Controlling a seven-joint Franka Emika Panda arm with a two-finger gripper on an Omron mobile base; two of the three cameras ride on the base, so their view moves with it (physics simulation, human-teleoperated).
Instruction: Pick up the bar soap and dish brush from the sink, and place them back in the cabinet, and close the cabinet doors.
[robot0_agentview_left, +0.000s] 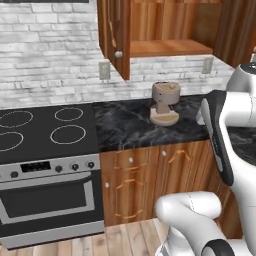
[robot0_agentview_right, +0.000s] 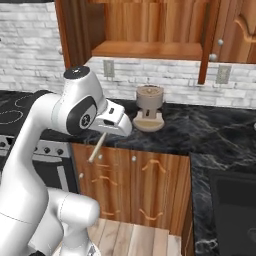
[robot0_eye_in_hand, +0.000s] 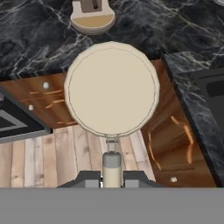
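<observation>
My gripper (robot0_eye_in_hand: 112, 177) is shut on the thin pale handle of the dish brush (robot0_eye_in_hand: 112, 89), whose round cream head faces the hand camera. From the right base camera, the gripper (robot0_agentview_right: 105, 134) hangs in front of the counter edge and the brush's handle (robot0_agentview_right: 96, 148) pokes down-left from it. The cabinet (robot0_agentview_right: 147, 49) above the counter has its doors (robot0_agentview_left: 116, 35) open, and its inner shelf (robot0_agentview_left: 170, 47) is bare. A corner of the black sink (robot0_agentview_right: 235, 200) sits at the lower right, also seen in the hand view (robot0_eye_in_hand: 210, 87). The bar soap is out of view.
A beige grinder-like appliance (robot0_agentview_left: 165, 102) (robot0_agentview_right: 149, 107) stands on the dark marbled counter (robot0_agentview_left: 125, 125) below the cabinet. A black stove (robot0_agentview_left: 45, 130) with an oven lies to the left. Lower wooden cabinets (robot0_agentview_right: 145, 185) front the counter, over a wood floor.
</observation>
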